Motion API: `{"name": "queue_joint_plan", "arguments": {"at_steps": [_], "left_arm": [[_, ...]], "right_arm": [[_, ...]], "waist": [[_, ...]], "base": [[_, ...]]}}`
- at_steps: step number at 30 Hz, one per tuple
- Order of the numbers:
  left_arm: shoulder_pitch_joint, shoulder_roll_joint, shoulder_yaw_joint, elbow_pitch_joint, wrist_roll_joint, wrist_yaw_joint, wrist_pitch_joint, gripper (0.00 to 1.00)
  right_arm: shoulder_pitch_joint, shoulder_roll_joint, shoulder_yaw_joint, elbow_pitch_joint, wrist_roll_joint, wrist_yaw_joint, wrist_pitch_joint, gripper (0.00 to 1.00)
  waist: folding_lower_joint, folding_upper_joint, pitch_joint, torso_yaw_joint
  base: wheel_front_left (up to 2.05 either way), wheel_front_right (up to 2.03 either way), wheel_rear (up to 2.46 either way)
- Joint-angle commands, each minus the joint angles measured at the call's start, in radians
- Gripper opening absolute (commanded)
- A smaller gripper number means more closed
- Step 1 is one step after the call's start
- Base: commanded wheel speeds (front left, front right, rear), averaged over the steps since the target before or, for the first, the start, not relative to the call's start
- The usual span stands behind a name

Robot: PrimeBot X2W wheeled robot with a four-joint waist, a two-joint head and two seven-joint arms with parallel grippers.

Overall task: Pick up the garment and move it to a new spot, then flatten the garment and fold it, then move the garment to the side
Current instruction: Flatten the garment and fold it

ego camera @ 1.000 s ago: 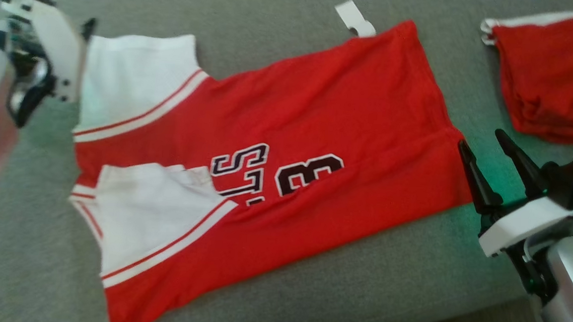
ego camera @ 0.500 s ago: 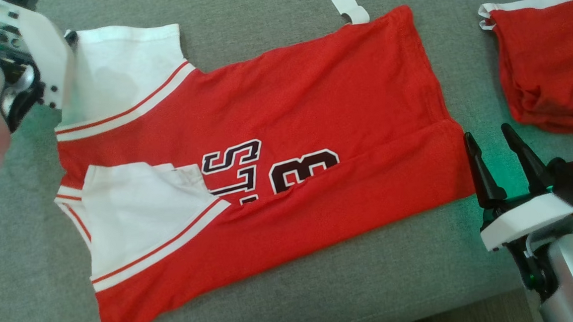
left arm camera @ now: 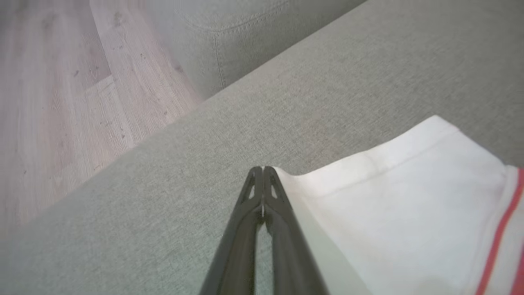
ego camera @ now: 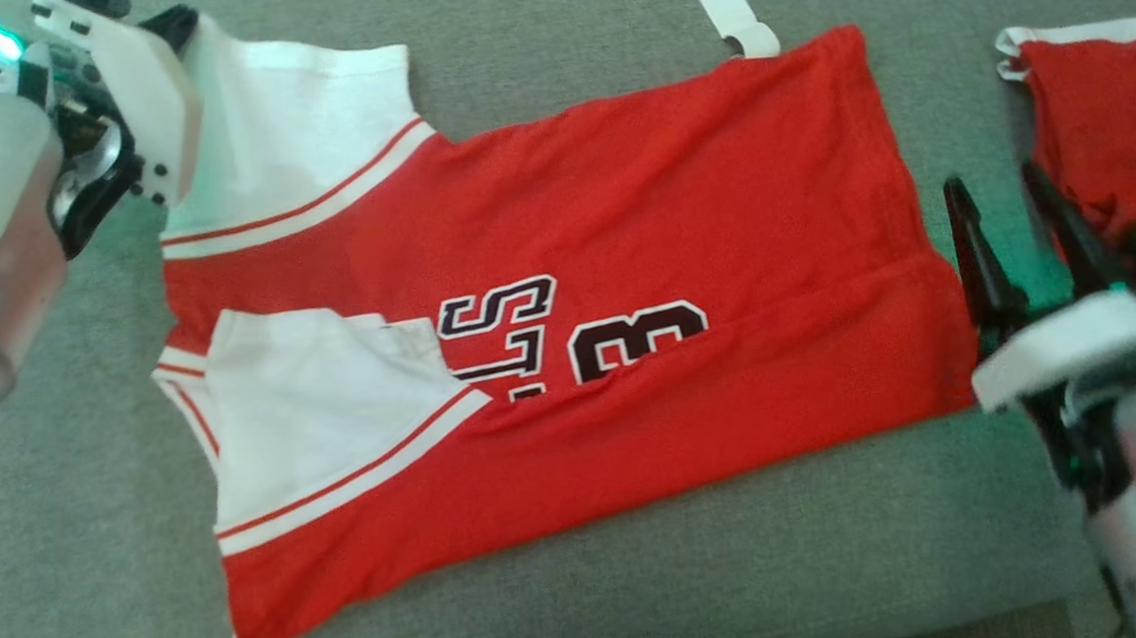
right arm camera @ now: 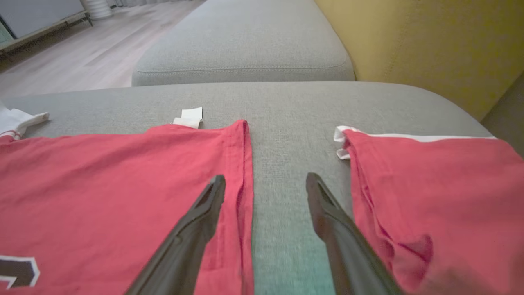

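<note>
While the red jersey (ego camera: 634,215) lay spread flat on the grey couch seat (ego camera: 811,531), sleeve end toward the robot's left and hem toward its right, the L gripper (left arm camera: 262,169) sat at the far corner of the upper white sleeve (ego camera: 283,134). Its jaws were pinched together on that sleeve's hem corner. The wrist view showed a sliver of white cloth btwn the dark fingers (left arm camera: 282,221) and fabric running up along one of them. R gripper (right arm camera: 265,177) hovered at the jersey's hem w/ jaws spread wide, gripping nothing: one finger over the hem edge, the other over bare cushion. Black-and-white lettering & a "3" (ego camera: 635,348) showed mid-chest, partly covered by the nearer white sleeve (ego camera: 326,413), which was folded in over the front. Small white tag (ego camera: 739,19) stuck out at the far hem corner. A 2nd red garment (ego camera: 1122,126) w/ white trim lay crumpled beyond the R gripper, apart from the jersey. Wood floor (left arm camera: 61,102) showed past the couch edge.
</note>
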Motion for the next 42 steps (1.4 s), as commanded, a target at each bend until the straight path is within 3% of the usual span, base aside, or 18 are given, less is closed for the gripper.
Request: {"name": "queue_joint_plan", "arguments": {"at_steps": [1,11,19,34,42], "left_arm": [[-0.08,0.025,0.026,-0.026,0.014,-0.004,-0.037,0.0],[-0.134,-0.016,-0.034,-0.094,0.035,-0.005,-0.137,0.0],[-0.154,-0.03,-0.085,-0.132,0.018,-0.005,-0.144,0.0],[-0.165,-0.039,-0.149,-0.116,-0.022,-0.005,-0.167,0.0],[-0.171,-0.045,-0.18,-0.097,-0.044,-0.005,-0.184,0.0]], "right_arm": [[-0.07,-0.024,0.041,0.005,0.034,0.007,0.05,1.0],[-0.333,-0.012,0.167,0.234,0.177,0.007,0.246,1.0],[-0.467,0.027,0.223,0.44,0.237,0.007,0.264,1.0],[-0.563,0.037,0.341,0.59,0.344,0.007,0.269,1.0],[-0.596,0.033,0.38,0.685,0.342,0.007,0.252,1.0]], "waist": [[0.0,0.0,-0.008,0.022],[0.0,0.0,-0.014,0.089],[0.0,0.0,-0.013,0.133],[0.0,0.0,-0.016,0.18],[0.0,0.0,-0.021,0.197]], "base": [[0.0,0.0,0.0],[0.0,0.0,0.0],[0.0,0.0,0.0],[0.0,0.0,0.0],[0.0,0.0,0.0]]}}
